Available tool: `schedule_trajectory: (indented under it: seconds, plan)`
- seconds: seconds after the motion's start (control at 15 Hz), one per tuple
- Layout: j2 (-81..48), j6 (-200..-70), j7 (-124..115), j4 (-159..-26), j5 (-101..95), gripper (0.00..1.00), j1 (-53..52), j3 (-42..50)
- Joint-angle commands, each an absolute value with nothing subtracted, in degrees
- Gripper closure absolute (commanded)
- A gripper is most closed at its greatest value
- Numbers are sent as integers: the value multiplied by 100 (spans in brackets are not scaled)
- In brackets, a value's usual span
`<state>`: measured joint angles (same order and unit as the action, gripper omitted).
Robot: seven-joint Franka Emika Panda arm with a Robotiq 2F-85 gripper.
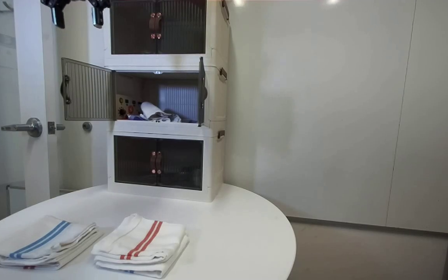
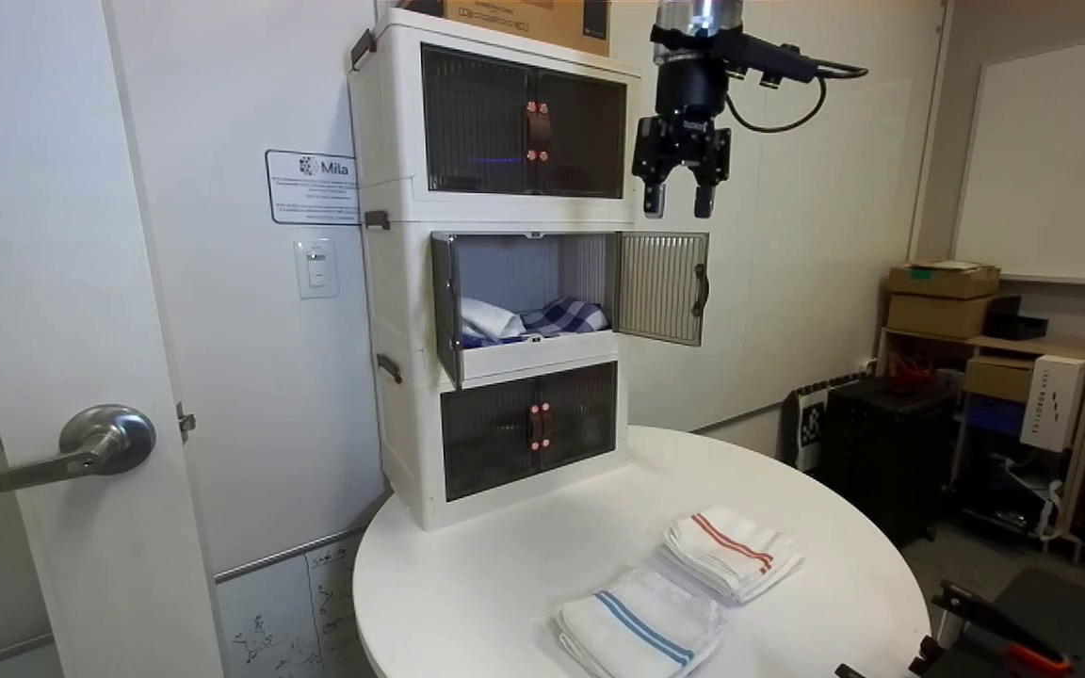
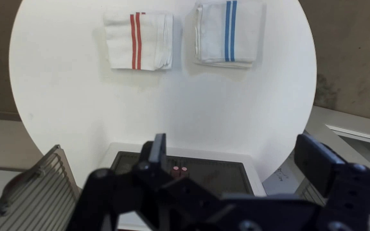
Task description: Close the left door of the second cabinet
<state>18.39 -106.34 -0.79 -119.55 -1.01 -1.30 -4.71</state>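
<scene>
The second cabinet point(image 1: 214, 97) point(image 2: 401, 282), white-framed, is the middle of three stacked units. Both its doors stand open; cloths show inside. The left door point(image 1: 88, 90), a ribbed grey-brown panel with a dark handle, is swung far out to the left. In an exterior view the left door point(image 2: 446, 306) is seen nearly edge-on. In the wrist view a small part of the left door point(image 3: 310, 194) shows behind a finger; the rest is hidden. My gripper point(image 1: 77, 19) point(image 2: 680, 201) point(image 3: 233, 150) is open and empty, above the doors' level in front of the stack, touching nothing.
The right door point(image 1: 201, 92) point(image 2: 663, 287) point(image 3: 37, 192) projects forward from the cabinet. Shut units sit above point(image 2: 524, 122) and below point(image 1: 158, 161). The round white table point(image 1: 243, 233) holds red-striped point(image 1: 140, 243) and blue-striped point(image 1: 41, 241) folded towels. A white room door point(image 2: 81, 282) stands beside.
</scene>
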Motion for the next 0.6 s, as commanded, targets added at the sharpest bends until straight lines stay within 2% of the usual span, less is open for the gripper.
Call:
schedule_trajectory:
  seconds: [0.0,0.53]
  plan:
    - [1127,-10507,-485,-11142,-196,0,-319,-720]
    - [-292,-10540,-1465,-9891,-313,0,-818,-1201]
